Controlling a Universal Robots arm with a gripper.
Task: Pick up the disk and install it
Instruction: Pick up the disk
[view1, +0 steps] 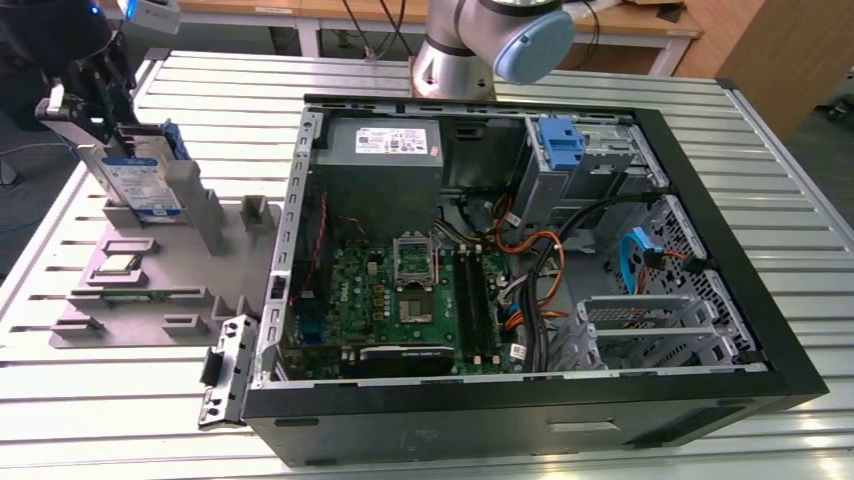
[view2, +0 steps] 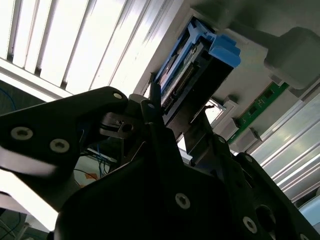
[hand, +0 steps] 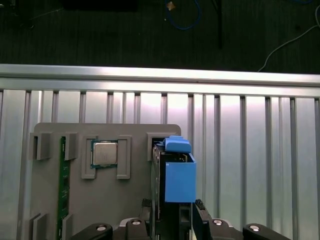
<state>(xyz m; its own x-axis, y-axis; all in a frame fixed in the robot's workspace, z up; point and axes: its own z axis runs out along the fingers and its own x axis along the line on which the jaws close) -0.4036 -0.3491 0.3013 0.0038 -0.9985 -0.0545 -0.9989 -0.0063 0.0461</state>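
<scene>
While its dark fingers (hand: 197, 212) are pressed against the two broad faces, the gripper (hand: 171, 210) is clamped on the flat rectangular silver metal disk (hand: 177, 175) in its blue plastic carrier frame. The disk is held upright on edge at the grey moulded parts tray (hand: 135, 200). A square silver processor chip (hand: 105, 153) and a green memory stick (hand: 62, 180) are seated in the same tray. The tray lies on the ribbed metal table (hand: 250, 150), to the exterior view's left of the open black computer case (view1: 534, 420).

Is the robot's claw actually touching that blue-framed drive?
Touching. In the first wrist view the gripper has its fingers flush against both sides of the disk, with no gap visible.
</scene>
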